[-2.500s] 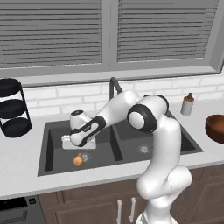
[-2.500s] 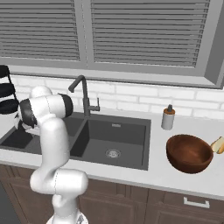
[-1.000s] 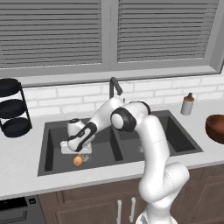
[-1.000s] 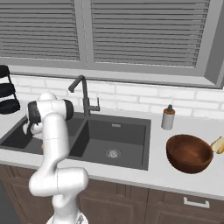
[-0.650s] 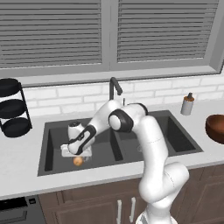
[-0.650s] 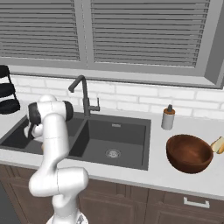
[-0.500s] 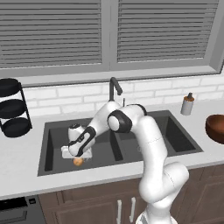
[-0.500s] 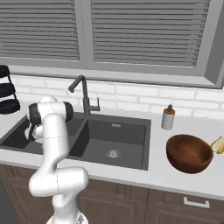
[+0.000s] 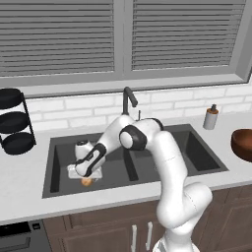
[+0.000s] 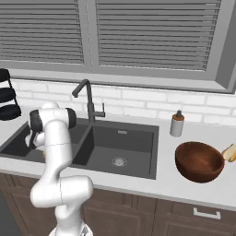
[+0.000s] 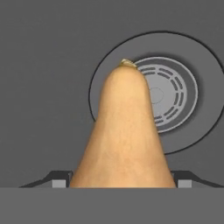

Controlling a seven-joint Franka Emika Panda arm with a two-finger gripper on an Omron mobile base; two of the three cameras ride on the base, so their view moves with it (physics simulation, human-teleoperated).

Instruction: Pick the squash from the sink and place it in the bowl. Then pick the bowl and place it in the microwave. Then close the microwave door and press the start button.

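The squash (image 9: 86,181) lies on the floor of the sink's (image 9: 113,170) left basin, tan-orange and pear-shaped. In the hand view the squash (image 11: 124,140) points its narrow top at the round drain (image 11: 173,94). My gripper (image 11: 122,183) reaches down into that basin and is open. One fingertip (image 11: 60,180) stands close against each side of the squash's wide end. From the left base the gripper (image 9: 86,176) sits right over the squash. The reddish-brown bowl (image 10: 199,161) rests on the counter right of the sink (image 10: 120,143). The microwave and its door are out of view.
A tall dark faucet (image 9: 129,98) rises behind the divider between the basins. A black tiered rack (image 9: 15,120) stands on the counter at the left. A soap bottle (image 10: 176,123) stands behind the bowl, and a yellowish item (image 10: 229,152) lies at its right.
The hand has come down lower into the left basin and now straddles the squash. The jaws have begun to narrow. The squash has moved slightly to the left.
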